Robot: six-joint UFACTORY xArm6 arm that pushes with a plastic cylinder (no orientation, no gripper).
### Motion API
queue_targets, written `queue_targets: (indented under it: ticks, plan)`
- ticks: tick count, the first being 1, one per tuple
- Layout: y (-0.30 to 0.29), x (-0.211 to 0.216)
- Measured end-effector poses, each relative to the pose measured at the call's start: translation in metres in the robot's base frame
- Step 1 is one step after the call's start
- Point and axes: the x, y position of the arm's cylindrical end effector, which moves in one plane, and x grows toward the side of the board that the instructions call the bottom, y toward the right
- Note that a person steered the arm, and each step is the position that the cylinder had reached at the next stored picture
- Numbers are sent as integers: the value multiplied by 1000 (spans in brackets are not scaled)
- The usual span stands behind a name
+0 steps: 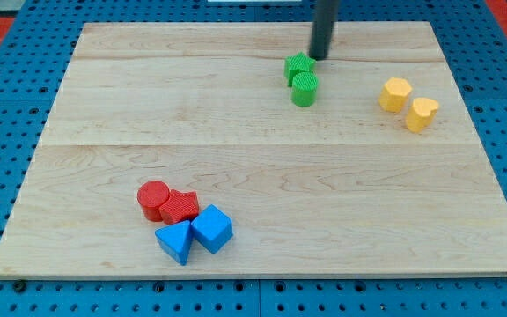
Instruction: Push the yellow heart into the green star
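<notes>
The yellow heart (pixel 422 114) lies near the view's right edge of the wooden board, touching or nearly touching a yellow hexagon block (pixel 395 93) to its upper left. The green star (pixel 298 65) lies near the view's top centre, with a green cylinder (pixel 304 89) touching its lower side. My tip (pixel 319 56) stands just to the upper right of the green star, close to it or touching it, and far to the left of the yellow heart.
A red cylinder (pixel 153 199), a red star-like block (pixel 180 206), a blue cube (pixel 211 228) and a blue triangular block (pixel 175 240) cluster at the view's bottom left. The wooden board (pixel 253 176) rests on a blue pegboard surface.
</notes>
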Motion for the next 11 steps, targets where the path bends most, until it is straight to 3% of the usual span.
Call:
queue_targets:
  ticks: [1,2,3,4,5,6,7,8,9,10,11]
  plan:
    - [-27,23]
    - [6,79]
    - [42,91]
    - [5,80]
    - [87,53]
    - [153,61]
    - [149,97]
    - [145,106]
    - [208,90]
    - [254,124]
    - [213,145]
